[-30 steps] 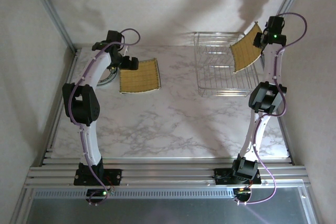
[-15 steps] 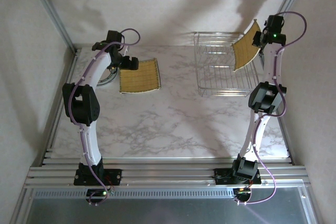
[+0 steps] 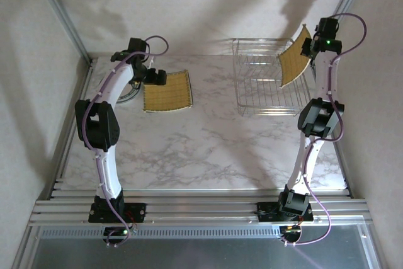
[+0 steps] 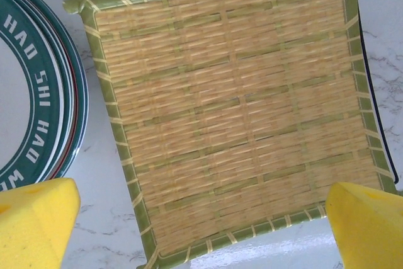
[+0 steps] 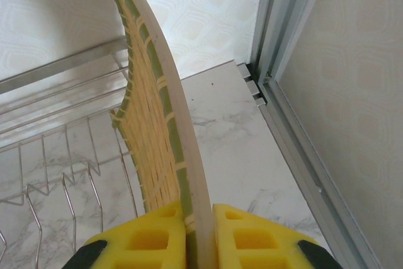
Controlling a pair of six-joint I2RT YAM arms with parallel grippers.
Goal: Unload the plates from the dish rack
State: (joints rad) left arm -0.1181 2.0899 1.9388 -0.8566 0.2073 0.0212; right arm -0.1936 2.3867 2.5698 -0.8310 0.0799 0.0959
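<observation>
- Gripping the woven yellow plate (image 5: 151,130) is what has just happened: the right pincer (image 5: 198,218) has gone from partly open to nearly shut, with the plate's edge clamped between its yellow pads (image 5: 151,237).
- That plate stands on edge at the upper right of the overhead view, tilted over the right end of the dish rack (image 3: 258,86). I cannot tell whether its lower edge is clear of the wires.
- For the task, I judge the grasp is made and the lift out comes next; a thin rim held this way could pivot if I swing fast.
- Against the earlier overhead frame, the plate sits a touch higher and the right arm has crept upward with it.
- At the upper left, a second yellow plate (image 4: 233,111) lies flat on the tabletop (image 3: 208,143), just beside the round plates (image 4: 31,92) with green lettered rims.
- My left pincer (image 4: 201,231) hangs above it, spread wide and holding nothing, unchanged from before.
</observation>
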